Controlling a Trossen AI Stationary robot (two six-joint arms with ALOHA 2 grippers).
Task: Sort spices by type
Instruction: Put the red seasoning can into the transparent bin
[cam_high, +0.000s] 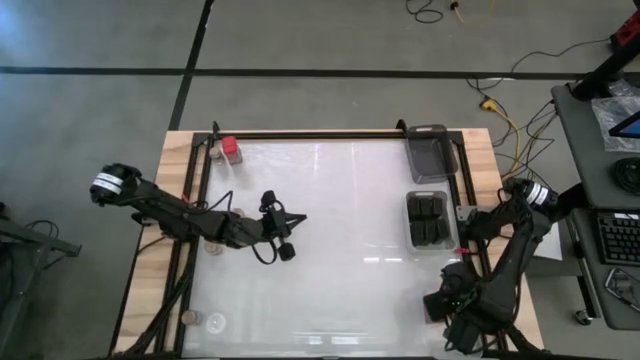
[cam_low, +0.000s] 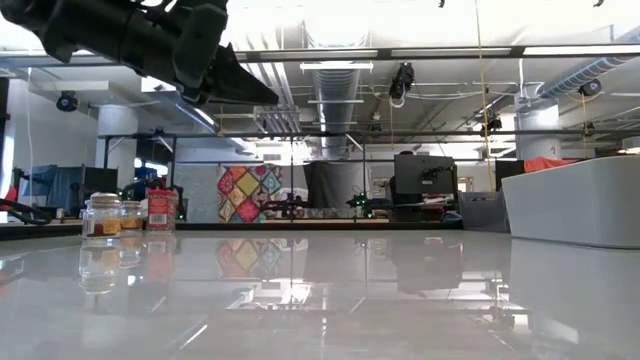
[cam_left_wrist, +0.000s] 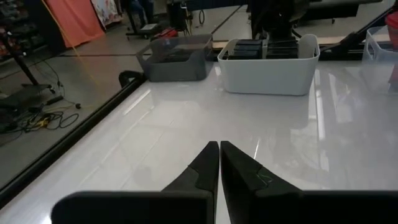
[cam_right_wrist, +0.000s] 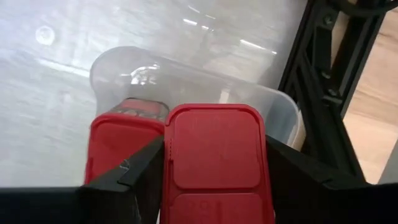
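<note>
The right pincer (cam_right_wrist: 214, 186) grips a red spice block (cam_right_wrist: 216, 165) over a clear tray (cam_right_wrist: 283, 115) at the desk's (cam_high: 330, 230) near right corner, seemingly beside another red block (cam_right_wrist: 121, 146). The left pincer (cam_left_wrist: 219, 168) hovers closed, empty, left of centre; jars (cam_low: 103, 218) stand far left.

Red spice block (cam_right_wrist: 214, 158) gripped, jars (cam_low: 103, 216) far corner
</note>
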